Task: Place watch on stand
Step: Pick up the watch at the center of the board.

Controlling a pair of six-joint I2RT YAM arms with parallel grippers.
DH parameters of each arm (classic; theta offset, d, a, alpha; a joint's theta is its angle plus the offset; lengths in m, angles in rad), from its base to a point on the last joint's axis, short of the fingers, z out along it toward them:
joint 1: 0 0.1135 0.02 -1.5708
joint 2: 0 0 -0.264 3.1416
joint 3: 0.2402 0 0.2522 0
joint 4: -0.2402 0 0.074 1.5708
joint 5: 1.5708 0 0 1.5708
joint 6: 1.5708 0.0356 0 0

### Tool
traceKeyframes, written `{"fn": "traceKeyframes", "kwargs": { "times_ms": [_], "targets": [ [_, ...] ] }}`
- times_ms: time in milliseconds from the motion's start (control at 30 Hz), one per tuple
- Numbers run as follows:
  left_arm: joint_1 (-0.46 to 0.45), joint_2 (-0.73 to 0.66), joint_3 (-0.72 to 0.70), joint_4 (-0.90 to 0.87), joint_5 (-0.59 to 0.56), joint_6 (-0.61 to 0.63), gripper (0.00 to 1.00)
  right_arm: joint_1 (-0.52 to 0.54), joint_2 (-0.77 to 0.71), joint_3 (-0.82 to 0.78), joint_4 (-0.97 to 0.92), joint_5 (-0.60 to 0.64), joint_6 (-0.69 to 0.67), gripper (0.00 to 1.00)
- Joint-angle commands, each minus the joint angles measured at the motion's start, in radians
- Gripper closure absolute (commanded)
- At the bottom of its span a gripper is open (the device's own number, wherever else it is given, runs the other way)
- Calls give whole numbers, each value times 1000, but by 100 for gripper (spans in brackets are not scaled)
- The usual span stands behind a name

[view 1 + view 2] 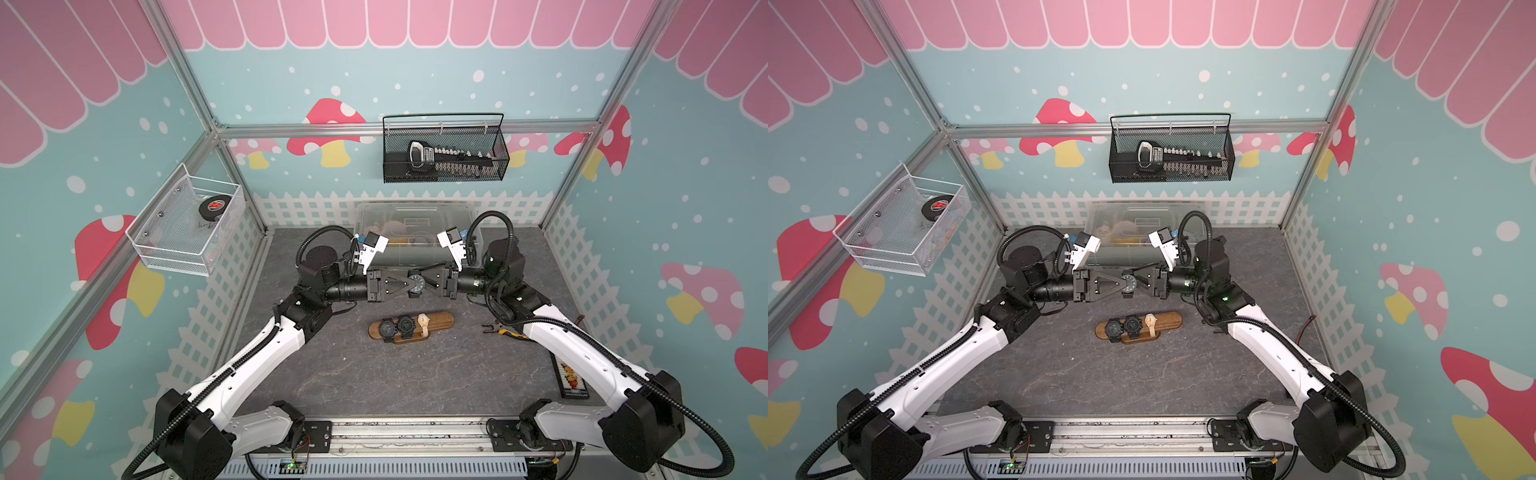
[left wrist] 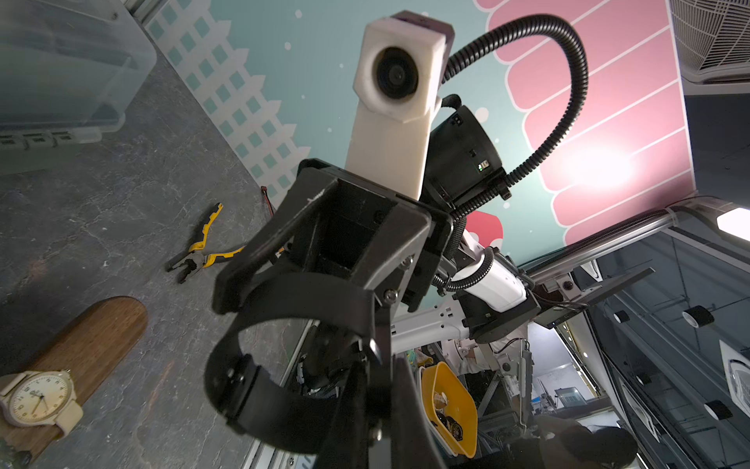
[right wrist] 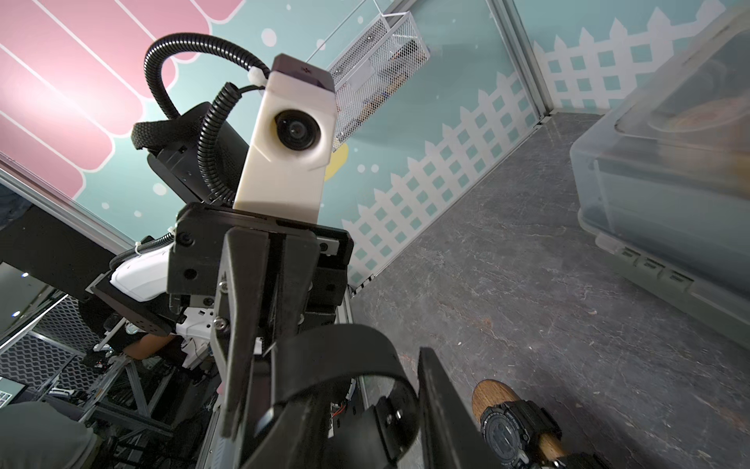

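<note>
**Watch** (image 1: 416, 284): black, with a round dial turned upward and the strap fastened into a loop. It is held in the air above the table (image 1: 374, 374) where the two arms meet, beyond the stand and in front of the clear box. It is not set on the stand.

**Left gripper** (image 1: 409, 285): the jaws are clenched on the strap of the watch. In the right wrist view its fingers (image 3: 245, 292) are seen pressed together, with the loop pinched at their tips.

**Right gripper** (image 1: 424, 282): the jaws are parted and the strap loop lies between them. Whether its fingers (image 2: 259, 247) press on the strap cannot be told.

**Stand** (image 1: 441, 320): a long brown wooden bar with rounded ends on an oval base, set on the table near the grippers.
- Two black watches (image 1: 387, 328) are wrapped around its left half.
- A beige watch (image 1: 423, 321) sits just beside them.
- The right end is left bare.

**Pliers** (image 1: 500, 331): yellow-and-black handles, laid on the table to the right of the stand, close to the right arm.

**Clear box** (image 1: 415, 216): lidded, placed against the back wall behind the grippers.

**Black mesh basket** (image 1: 444, 174): hung on the back wall, with a black tool set laid inside.

**White mesh basket** (image 1: 174, 249): fixed to the left wall, with a dark round roll inside.
</note>
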Motion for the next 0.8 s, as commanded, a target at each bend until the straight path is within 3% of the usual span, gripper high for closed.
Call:
{"fn": "traceKeyframes", "kwargs": {
  "times_ms": [0, 200, 367, 567, 633, 700, 733, 767],
  "targets": [
    [-11, -3, 24, 43, 20, -19, 100, 6, 25, -11, 79, -41, 44, 66],
    [-18, 7, 30, 79, 29, -48, 100, 28, 43, -12, 132, -86, 67, 67],
    [-18, 8, 32, 118, 38, -79, 100, 30, 40, 0, 65, -80, 20, 66],
    [-18, 21, 32, 118, 40, -80, 100, 30, 26, -9, 105, -73, 39, 94],
    [-18, 21, 34, 117, 40, -81, 100, 30, 20, -11, 91, -64, 28, 100],
    [-19, 23, 36, 112, 38, -78, 100, 31, 12, -12, 68, -52, 12, 100],
    [-19, 23, 38, 105, 38, -76, 94, 31, 6, -17, 63, -52, 8, 100],
    [-19, 23, 43, 96, 35, -73, 82, 30, 1, -21, 63, -21, 9, 100]
  ]
}}
